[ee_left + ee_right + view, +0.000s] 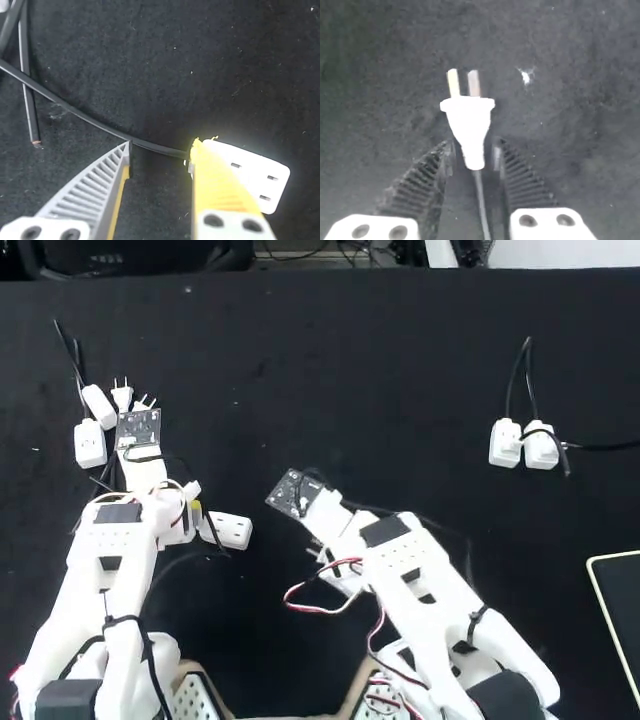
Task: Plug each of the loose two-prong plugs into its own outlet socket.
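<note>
The two arms stand nearest, at the bottom edge of the high view. The left arm [110, 550] folds over a white outlet socket [226, 530] that lies just beside its wrist, and the right arm [420, 575] leans toward the middle of the black table [330, 360]. At the far left a second socket [90, 445] lies close to some loose plugs [122, 393]. At the far right two white outlet sockets lie touching.

In the left wrist view, the left gripper [161, 150] is spread and holds nothing. A black cable [85, 120] runs across between its tips. The outlet socket [255, 175] lies slots up just outside the yellow finger [220, 195], which partly hides it.

In the right wrist view, the right gripper [472, 147] is open around the tail of a white two-prong plug [468, 117], whose prongs point away from it. The cord [480, 200] trails back between the fingers. The plug rests on the table.
</note>
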